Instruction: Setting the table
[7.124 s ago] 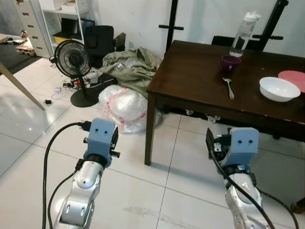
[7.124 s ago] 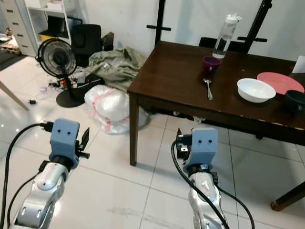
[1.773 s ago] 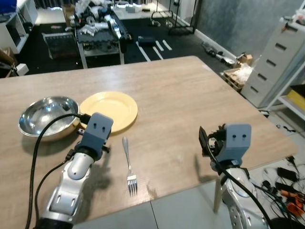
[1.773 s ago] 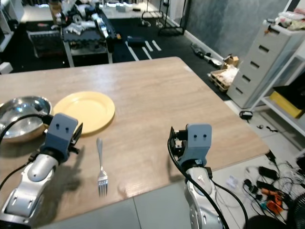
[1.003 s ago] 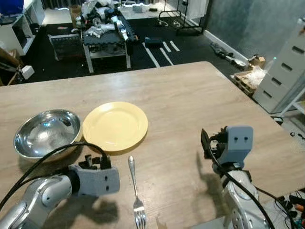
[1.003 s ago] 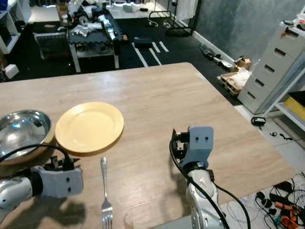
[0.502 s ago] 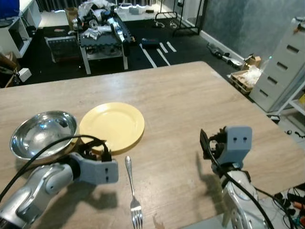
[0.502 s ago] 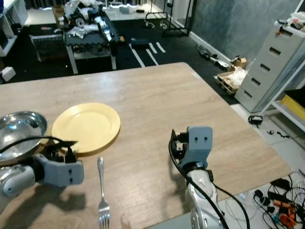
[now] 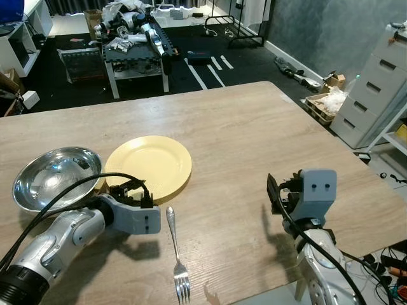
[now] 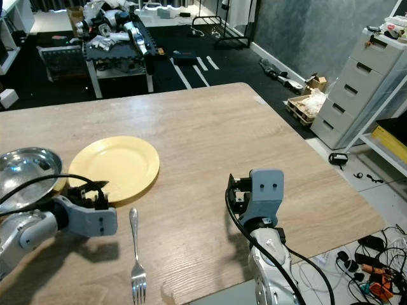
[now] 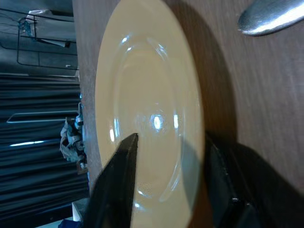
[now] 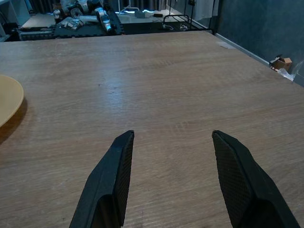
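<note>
Left end effector (image 9: pixel 130 194), fingers apart, straddles the yellow plate (image 9: pixel 149 167) rim facing the counter's (image 9: pixel 254 133) near edge. Right end effector (image 12: pixel 173 183), spread, empty, well apart.

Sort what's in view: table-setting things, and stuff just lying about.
Job: plate, with the left pincer open at its rim; fork; bowl; table; right pincer, open, idle.

Lying about: drawers, floor clutter, cables.

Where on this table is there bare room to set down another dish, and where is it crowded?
Free: the wood between the yellow plate and the table's right edge, ahead of the right pincer. Crowded: the left side, with the steel bowl, fork and left pincer at the plate's rim.
</note>
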Motion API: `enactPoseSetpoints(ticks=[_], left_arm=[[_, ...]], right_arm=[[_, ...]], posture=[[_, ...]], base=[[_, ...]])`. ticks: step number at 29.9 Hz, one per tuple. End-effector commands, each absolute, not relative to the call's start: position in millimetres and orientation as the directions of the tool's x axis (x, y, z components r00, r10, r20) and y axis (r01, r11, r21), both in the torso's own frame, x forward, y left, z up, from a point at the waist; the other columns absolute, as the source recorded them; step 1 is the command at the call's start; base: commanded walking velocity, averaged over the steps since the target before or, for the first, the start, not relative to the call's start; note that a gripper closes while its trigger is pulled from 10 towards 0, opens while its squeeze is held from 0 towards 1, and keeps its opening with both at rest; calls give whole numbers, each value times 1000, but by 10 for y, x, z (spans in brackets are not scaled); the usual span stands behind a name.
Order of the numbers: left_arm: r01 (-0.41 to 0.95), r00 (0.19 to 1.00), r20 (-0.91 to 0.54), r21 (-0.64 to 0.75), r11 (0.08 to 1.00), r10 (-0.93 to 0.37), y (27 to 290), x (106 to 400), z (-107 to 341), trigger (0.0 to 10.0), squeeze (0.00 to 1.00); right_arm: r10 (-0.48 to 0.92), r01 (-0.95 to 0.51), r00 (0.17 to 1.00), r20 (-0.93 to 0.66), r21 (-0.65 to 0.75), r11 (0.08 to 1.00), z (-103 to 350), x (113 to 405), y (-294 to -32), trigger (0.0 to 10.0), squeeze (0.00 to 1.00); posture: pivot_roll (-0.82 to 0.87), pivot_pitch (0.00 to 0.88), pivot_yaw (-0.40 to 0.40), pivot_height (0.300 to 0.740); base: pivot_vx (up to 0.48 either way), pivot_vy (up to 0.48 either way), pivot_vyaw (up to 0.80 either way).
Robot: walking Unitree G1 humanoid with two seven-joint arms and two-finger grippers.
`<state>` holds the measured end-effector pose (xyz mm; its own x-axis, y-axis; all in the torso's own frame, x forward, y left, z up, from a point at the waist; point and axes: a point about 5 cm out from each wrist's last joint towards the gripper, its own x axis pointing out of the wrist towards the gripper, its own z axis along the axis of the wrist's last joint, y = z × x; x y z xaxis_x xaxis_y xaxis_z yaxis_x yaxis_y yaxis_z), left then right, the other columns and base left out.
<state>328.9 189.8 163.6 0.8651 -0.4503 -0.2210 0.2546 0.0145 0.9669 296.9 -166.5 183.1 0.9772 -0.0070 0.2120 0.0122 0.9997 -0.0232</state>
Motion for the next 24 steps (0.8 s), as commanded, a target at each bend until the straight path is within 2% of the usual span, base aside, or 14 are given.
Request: enactPoseSetpoints(ticks=[1,13,16,18,19,21,22,23,24], left_arm=[[399,833,-382,916,-44,-400,1968,3177,1224,0,0],[318,881,-288,948,17,-376,1979,3231,1178,0,0],[269,891,-245,963,10,-383,1971,3258,1232,0,0],[185,906,-173,983,-7,-386,1960,3313,1363,0,0],[145,910,-136,989,-6,-392,1951,3333,1432,2824,0],[118,909,-110,993,-3,-403,1940,3343,1488,2824,0],[81,902,-78,997,-12,-426,1918,3347,1557,10000,0],[81,902,-78,997,-12,-426,1918,3347,1557,10000,0],[37,887,-44,999,-24,-460,1881,3349,1649,10000,0]], right_arm=[[-17,21,979,203,-18,1000,1817,2943,-1695,10000,0],[-8,12,979,204,-21,1000,1842,2970,-1690,10000,0],[-6,10,978,208,-16,1000,1850,2970,-1679,10000,0],[-9,-2,979,206,50,999,1856,2985,-1659,10000,0],[-4,-17,980,198,103,995,1857,2992,-1644,10000,0],[2,-32,982,189,156,987,1857,2999,-1628,10000,0],[13,-54,984,176,232,971,1853,3007,-1608,10000,0],[13,-54,984,176,232,971,1853,3007,-1608,10000,0],[54,-108,985,166,338,935,1854,3015,-1556,10000,0]], posture=[[32,208,52,740],[31,198,42,740],[31,197,42,740],[39,186,42,740],[39,186,42,740],[39,186,42,740],[45,178,39,740],[45,178,39,740],[49,176,38,740]], base=[[0,0,0],[0,0,0],[0,0,0],[0,0,0],[0,0,0],[0,0,0],[0,0,0],[0,0,0],[0,0,0]])
